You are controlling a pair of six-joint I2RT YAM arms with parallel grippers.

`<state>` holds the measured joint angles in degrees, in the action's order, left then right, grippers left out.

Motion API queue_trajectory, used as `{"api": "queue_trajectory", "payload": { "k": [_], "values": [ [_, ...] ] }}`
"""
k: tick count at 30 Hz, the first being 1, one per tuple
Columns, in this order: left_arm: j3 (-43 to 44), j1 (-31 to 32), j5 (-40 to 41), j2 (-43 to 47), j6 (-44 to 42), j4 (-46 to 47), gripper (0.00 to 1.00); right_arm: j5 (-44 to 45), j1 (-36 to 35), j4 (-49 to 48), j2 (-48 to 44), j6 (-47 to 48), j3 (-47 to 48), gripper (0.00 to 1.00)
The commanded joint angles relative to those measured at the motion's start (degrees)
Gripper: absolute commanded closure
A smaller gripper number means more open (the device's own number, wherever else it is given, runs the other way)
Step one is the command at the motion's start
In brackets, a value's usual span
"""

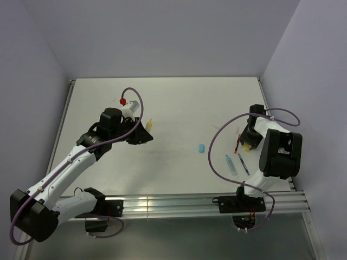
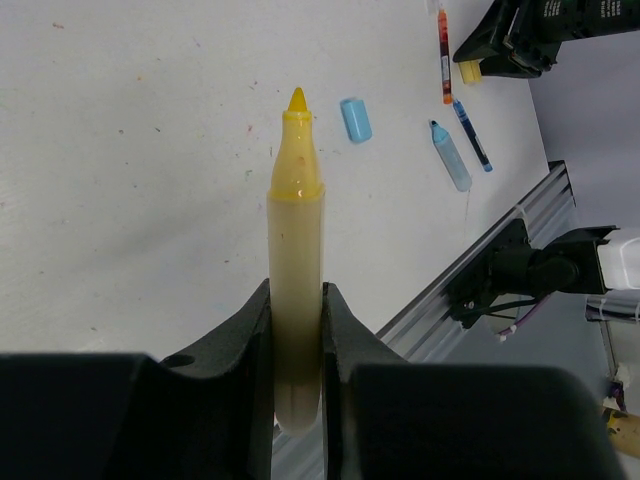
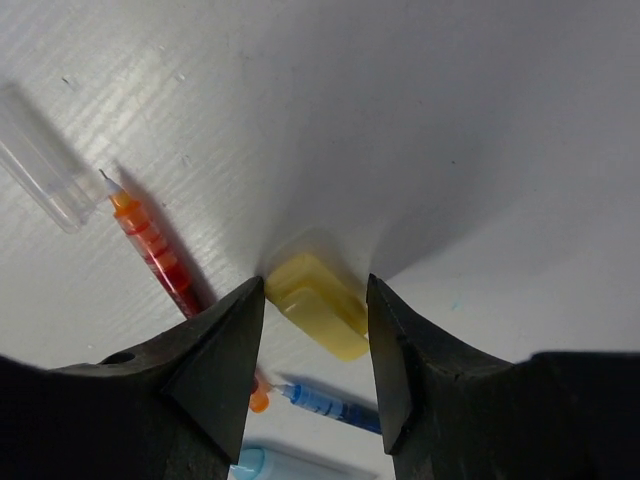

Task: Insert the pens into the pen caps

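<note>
My left gripper (image 2: 296,300) is shut on the lower body of an uncapped yellow marker (image 2: 296,190), with its tip pointing away over the table; both show in the top view, gripper (image 1: 140,134) and marker (image 1: 147,124). My right gripper (image 3: 312,292) is open, low at the table, with its jaws either side of the yellow cap (image 3: 318,305) that lies flat between them. In the top view this gripper (image 1: 248,142) is at the right. The light blue cap (image 1: 201,147) lies alone mid-table. No green marker or green cap is in view.
A red pen (image 3: 155,245), a dark blue pen (image 3: 335,408) and a light blue marker (image 1: 231,164) lie close to the right gripper. A clear tube (image 3: 40,160) lies beyond the red pen. An aluminium rail (image 1: 179,203) runs along the near edge.
</note>
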<state>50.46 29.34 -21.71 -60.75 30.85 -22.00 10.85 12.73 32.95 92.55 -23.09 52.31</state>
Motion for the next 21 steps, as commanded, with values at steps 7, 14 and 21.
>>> {"api": "queue_trajectory", "payload": {
  "k": [7, 14, 21],
  "values": [
    [0.34, 0.28, 0.01, -0.51, -0.79, 1.52, 1.00, -0.83, -0.34, -2.01, 1.67, -2.30, -0.28, 0.54],
    [0.26, 0.19, -0.26, -0.60, -0.79, 1.61, 1.00, -3.29, -0.25, -1.14, 1.67, -6.17, -0.20, 0.55],
    [0.17, 0.19, -0.43, -0.33, -0.88, 1.61, 0.99, -5.23, -0.43, -0.43, 1.23, -6.01, 1.12, 0.53]
  ]
}}
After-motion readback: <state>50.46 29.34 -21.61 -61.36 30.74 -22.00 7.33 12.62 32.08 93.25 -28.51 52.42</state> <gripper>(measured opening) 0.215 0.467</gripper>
